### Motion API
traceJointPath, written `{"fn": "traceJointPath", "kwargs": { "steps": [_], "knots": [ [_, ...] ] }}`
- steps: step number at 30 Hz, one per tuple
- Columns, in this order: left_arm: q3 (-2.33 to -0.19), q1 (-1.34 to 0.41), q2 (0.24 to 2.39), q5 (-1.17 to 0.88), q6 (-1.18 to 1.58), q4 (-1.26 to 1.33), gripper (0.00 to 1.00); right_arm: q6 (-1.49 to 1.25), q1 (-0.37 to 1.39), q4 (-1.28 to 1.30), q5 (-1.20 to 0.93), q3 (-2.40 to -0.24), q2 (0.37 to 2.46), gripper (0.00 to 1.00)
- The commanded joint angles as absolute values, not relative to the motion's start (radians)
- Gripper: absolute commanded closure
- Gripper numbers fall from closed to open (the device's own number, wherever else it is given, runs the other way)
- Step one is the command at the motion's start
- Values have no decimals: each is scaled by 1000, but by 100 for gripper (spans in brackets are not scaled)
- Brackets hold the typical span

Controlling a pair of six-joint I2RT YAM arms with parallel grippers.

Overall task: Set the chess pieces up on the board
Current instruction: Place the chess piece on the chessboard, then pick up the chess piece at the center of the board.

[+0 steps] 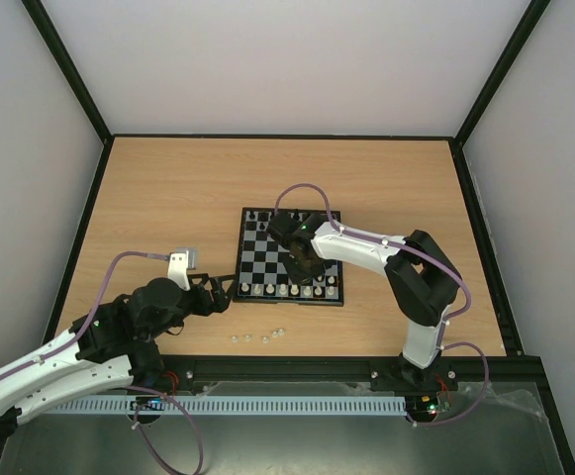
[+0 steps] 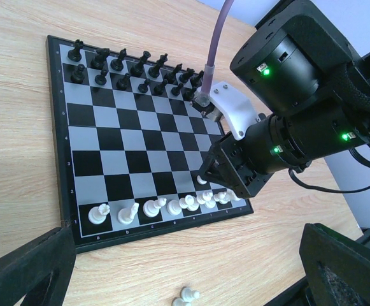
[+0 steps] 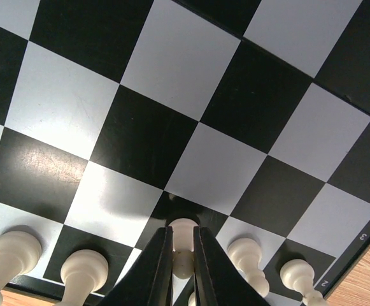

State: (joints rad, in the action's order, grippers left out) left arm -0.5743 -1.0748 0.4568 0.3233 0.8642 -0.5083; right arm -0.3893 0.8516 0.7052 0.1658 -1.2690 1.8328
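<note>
Right wrist view: the right pincer (image 3: 183, 252) is drawn narrow on one white pawn (image 3: 183, 231), whose rounded end shows at the fingertips. Directly past the tips lies a black square of the board (image 3: 172, 70). The white back-row pieces (image 3: 83, 273) stand just beside the pincer on the left, one row nearer the board edge, and white pawns on the right, in the same row as that square. Whether the pawn already touches the square cannot be told.

Recommended handling, as a judgement: the step in hand is seating this pawn.
- Hold the pawn vertical and lower it straight onto the centre of the square.
- Part the jaws only slightly, because a wide release or a sideways exit could topple the close neighbours.
- Withdraw straight up.

The left wrist view adds what the right wrist view lacks. The black pieces (image 2: 134, 67) stand in rows far beyond the right pincer, and the loose white pieces (image 2: 186, 295) lie on the surface (image 2: 13, 159), off the board.

The top external view alone shows the left pincer (image 1: 220, 293) whole: spread wide, holding nothing, well apart from the right pincer, by the board's near corner.
</note>
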Motion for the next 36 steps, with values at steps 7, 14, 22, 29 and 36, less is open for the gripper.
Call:
{"fn": "traceJointPath", "kwargs": {
  "steps": [7,14,22,29,36],
  "knots": [
    [-565,-1071,456,340,863,-508,1,-383,848,724,173,-1252,1840,82],
    [-567,-1071,457,341,862,-508,1,-385,848,727,171,-1260,1810,72],
    [-568,-1071,459,339,863,-508,1,-398,848,746,198,-1301,1716,53],
    [-577,-1072,464,333,858,-506,1,-418,848,759,211,-1353,1624,25],
    [-605,-1072,506,330,851,-501,1,-426,848,742,155,-1320,1501,1]
  ]
}}
